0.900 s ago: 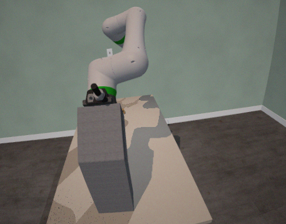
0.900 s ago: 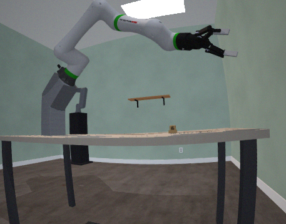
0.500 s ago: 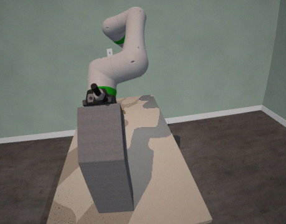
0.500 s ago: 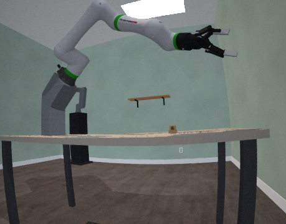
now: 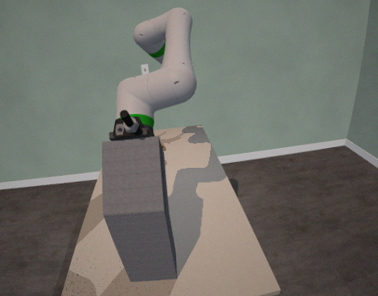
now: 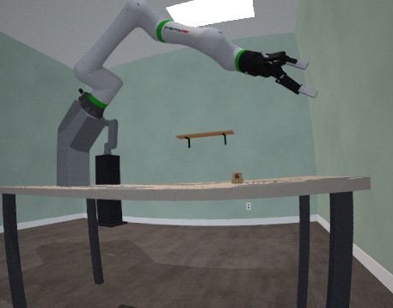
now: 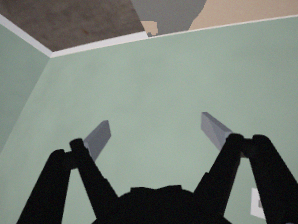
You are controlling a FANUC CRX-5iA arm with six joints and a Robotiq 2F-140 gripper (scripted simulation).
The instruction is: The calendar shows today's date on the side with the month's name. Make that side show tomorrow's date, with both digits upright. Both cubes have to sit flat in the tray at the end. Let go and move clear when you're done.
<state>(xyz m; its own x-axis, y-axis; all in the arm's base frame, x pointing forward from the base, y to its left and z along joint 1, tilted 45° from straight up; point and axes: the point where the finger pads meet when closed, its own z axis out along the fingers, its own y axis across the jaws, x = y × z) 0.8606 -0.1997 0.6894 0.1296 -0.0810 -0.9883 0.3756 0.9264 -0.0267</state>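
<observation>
Broadly, largest first. Table (image 6: 181,189): long, pale top, dark legs. Arm (image 6: 133,26): rises from a grey pedestal (image 6: 75,142) at one end of the table, elbow up, forearm stretched out high over the table's far end and sloping slightly down. Shelf (image 6: 205,135): on the wall behind the table, bare. Tool (image 6: 302,77): high above the table, fingers spread wide, nothing between them; the wrist view shows only wall and a strip of floor and table beyond the fingers. Calendar (image 6: 236,176): small wooden piece on the table, well below the tool and nearer the pedestal; cubes and digits too small to read. Risk, as judged: with the calendar outside the wrist view, a long descent could land off-centre, nudging the tray or tipping a cube.
</observation>
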